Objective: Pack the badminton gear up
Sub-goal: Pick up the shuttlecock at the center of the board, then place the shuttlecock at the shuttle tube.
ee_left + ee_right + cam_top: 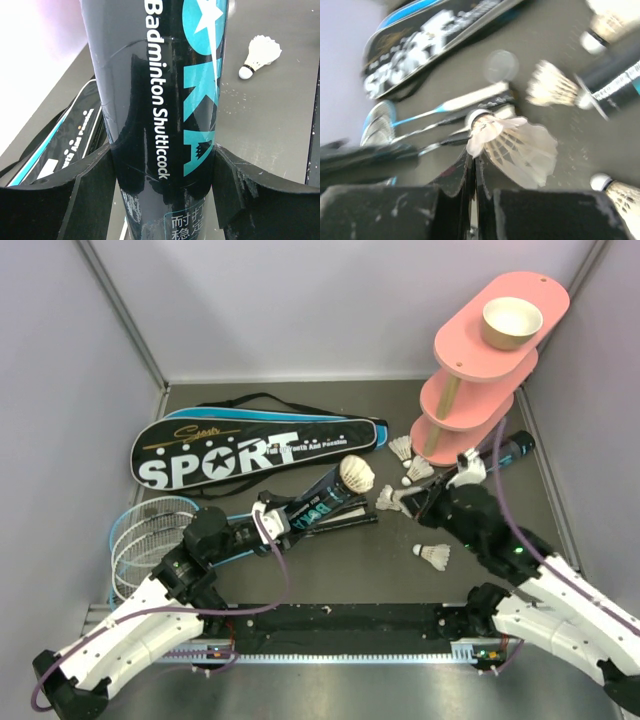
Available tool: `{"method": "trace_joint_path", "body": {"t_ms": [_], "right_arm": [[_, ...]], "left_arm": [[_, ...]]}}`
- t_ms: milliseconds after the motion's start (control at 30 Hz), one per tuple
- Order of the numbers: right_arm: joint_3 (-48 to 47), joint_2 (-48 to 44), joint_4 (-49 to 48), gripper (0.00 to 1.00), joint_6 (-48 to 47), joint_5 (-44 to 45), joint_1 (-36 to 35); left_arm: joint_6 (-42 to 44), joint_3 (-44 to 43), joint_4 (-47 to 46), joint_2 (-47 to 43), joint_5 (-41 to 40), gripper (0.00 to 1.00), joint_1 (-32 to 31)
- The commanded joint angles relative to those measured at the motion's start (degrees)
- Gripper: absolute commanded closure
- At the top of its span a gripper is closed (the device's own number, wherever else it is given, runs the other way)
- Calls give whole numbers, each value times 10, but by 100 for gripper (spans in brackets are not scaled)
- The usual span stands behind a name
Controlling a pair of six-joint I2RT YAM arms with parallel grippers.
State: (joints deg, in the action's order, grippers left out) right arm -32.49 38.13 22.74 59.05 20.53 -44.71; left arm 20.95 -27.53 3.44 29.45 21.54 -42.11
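Top view: the left gripper clamps the black cylinder tube with teal lettering. The tube's long axis runs from the table centre toward the far-right corner, with its mouth just left of the right gripper.

Left wrist view: both pads touch the tube.

Right wrist view: the jaws are closed on a white feather shuttlecock. It is pinched by its feathers. Thin racket shafts lie beyond it.

Black-and-teal tube, white shuttlecock, pink stand, tan bowl
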Motion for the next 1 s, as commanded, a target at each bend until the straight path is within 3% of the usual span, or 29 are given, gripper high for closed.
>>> {"method": "trace_joint_path", "body": {"t_ms": [0,33,167,200,300,467,767,800,833,900,933,967], "right_arm": [[-256,0,127,100,-368,-175,2],[-302,19,199,100,-382,-172,3],[-507,119,323,100,-467,-235,3],[-574,140,340,100,-474,-253,3],[-651,198,361,100,-484,-312,0],[-720,248,390,100,-472,-355,-30],[-736,297,390,100,-455,-348,-97],[-737,302,390,96,-453,-353,-98],[-737,309,386,76,-446,-365,-100],[-737,310,370,63,-438,-381,-100],[-737,310,355,52,-427,-387,-100],[-739,310,351,48,-422,-390,-100]], "left_arm": [[-1,-9,-48,6,11,92,-3],[-1,-10,-48,8,12,92,-3],[1,-16,-42,10,21,92,-3],[1,-15,-42,8,18,93,-3],[2,-14,-41,7,19,92,-3],[1,-14,-42,12,25,93,-3],[0,-15,-41,13,36,93,-3],[1,-14,-41,12,35,93,-4],[1,-13,-41,12,34,93,-4],[1,-14,-41,14,33,94,-4],[2,-15,-41,14,33,94,-4],[2,-13,-41,15,32,93,-4]]}}
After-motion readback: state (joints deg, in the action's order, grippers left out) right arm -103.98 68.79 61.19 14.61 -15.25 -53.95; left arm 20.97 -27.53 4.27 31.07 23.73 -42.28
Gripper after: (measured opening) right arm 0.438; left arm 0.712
